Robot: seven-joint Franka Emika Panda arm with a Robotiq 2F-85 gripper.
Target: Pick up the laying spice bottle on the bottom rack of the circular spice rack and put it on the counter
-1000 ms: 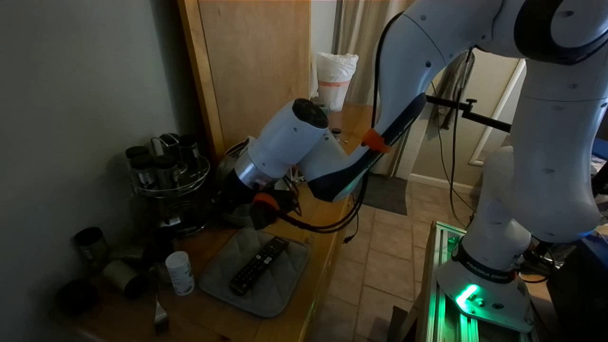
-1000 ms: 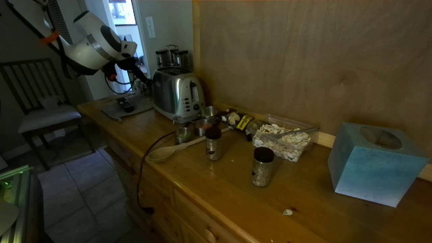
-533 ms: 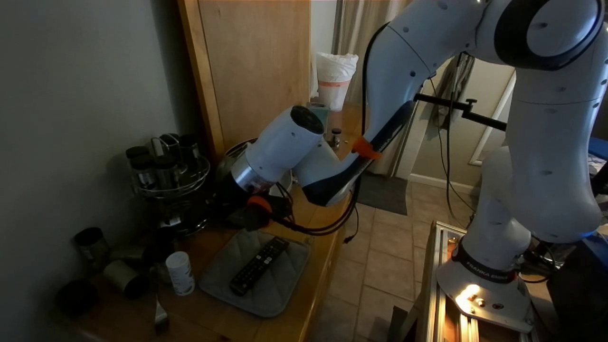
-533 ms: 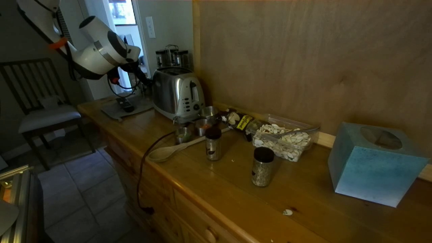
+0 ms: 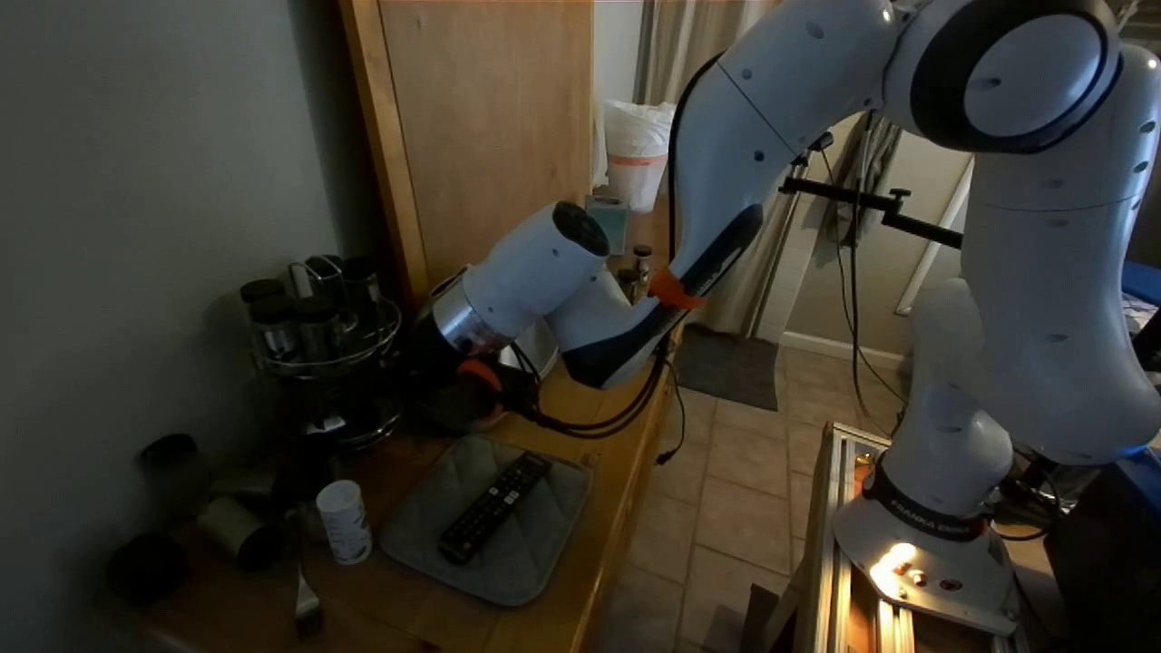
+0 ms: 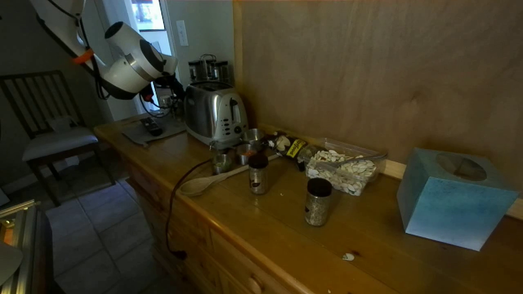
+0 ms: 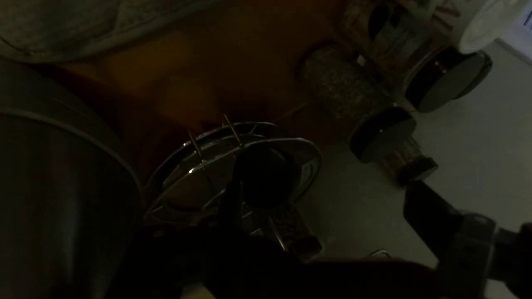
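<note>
The circular spice rack (image 5: pixel 326 367) stands by the wall with dark-capped jars on its upper tier. Its top shows behind the toaster in an exterior view (image 6: pixel 208 69). In the wrist view its lower wire tier (image 7: pixel 203 164) is dark. A spice bottle (image 7: pixel 266 176) there has its round dark end facing the camera and looks laid down. An upright jar (image 7: pixel 291 228) is beside it. My gripper (image 7: pixel 324 197) is open and empty; its left finger overlaps the dark end, and contact cannot be told. The honey-brown counter (image 6: pixel 278 232) shows in both exterior views.
The chrome toaster (image 6: pixel 214 114) stands close beside the gripper. A grey mat (image 5: pixel 544 562) with a remote (image 5: pixel 494 508), a white container (image 5: pixel 345 521), a fork (image 5: pixel 307 603) and several jars (image 5: pixel 236 531) lie near the rack. Two jars (image 6: pixel 318 202) and a blue box (image 6: pixel 453 200) stand farther along.
The arm has moved toward the rack, leftward in one exterior view and rightward behind the toaster in another. The base light has turned from green to whitish. The bottles on the counter have not moved.
</note>
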